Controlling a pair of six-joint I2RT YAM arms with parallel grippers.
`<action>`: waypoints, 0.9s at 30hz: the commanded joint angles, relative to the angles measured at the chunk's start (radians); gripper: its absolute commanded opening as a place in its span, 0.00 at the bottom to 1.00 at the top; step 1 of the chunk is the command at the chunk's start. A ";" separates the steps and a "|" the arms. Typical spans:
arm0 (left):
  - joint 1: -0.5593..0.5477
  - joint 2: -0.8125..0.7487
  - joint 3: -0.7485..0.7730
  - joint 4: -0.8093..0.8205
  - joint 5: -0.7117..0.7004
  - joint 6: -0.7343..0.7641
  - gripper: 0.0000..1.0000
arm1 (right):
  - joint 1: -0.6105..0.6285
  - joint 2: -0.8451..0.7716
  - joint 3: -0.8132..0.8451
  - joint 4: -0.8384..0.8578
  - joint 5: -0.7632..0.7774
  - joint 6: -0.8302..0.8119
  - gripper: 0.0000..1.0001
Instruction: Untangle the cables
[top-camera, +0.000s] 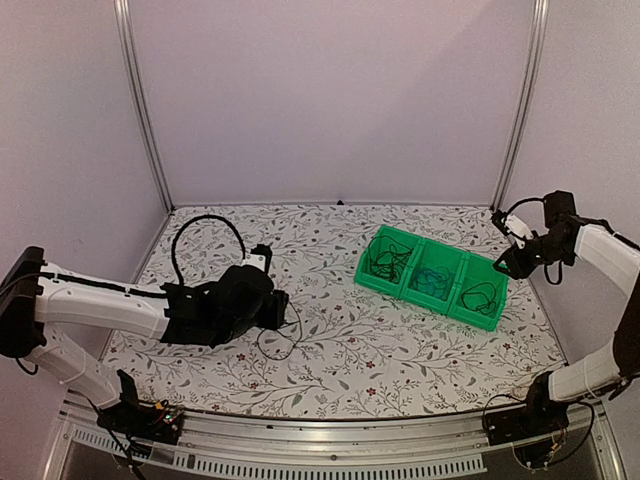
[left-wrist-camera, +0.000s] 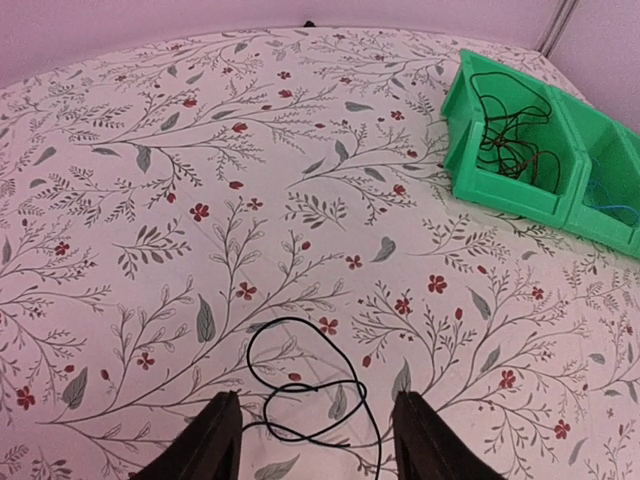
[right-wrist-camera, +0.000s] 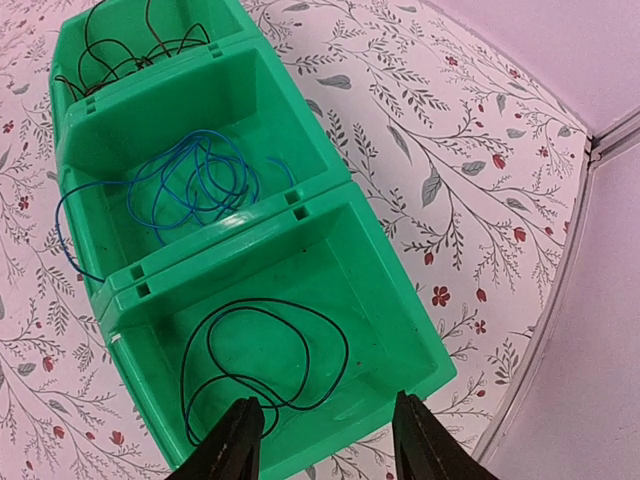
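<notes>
A thin black cable (left-wrist-camera: 310, 385) lies in loose loops on the floral table, right between the tips of my open, empty left gripper (left-wrist-camera: 312, 440); it also shows in the top view (top-camera: 283, 340). The green bin (top-camera: 433, 276) holds three compartments: a tangle of black cables (right-wrist-camera: 130, 45) in one, a blue cable (right-wrist-camera: 190, 180) in the middle, a looped black cable (right-wrist-camera: 255, 355) in the nearest. My right gripper (right-wrist-camera: 325, 440) is open and empty, hovering above that nearest compartment; in the top view it (top-camera: 505, 268) is at the bin's right end.
The table is covered by a floral cloth (top-camera: 330, 350). Metal frame posts (top-camera: 140, 100) stand at the back corners, with pale walls behind. A thick black arm hose (top-camera: 205, 235) arcs over the left arm. The table edge runs close to the bin on the right (right-wrist-camera: 560, 300).
</notes>
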 joint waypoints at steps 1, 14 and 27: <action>0.011 0.018 0.009 -0.019 0.039 -0.014 0.53 | 0.010 0.095 0.027 -0.039 0.024 0.007 0.48; 0.103 0.038 -0.012 -0.050 0.155 -0.076 0.48 | 0.162 -0.071 -0.018 0.118 -0.415 0.151 0.46; 0.191 0.214 0.021 0.085 0.264 0.042 0.49 | 0.370 -0.041 -0.108 0.195 -0.376 0.192 0.45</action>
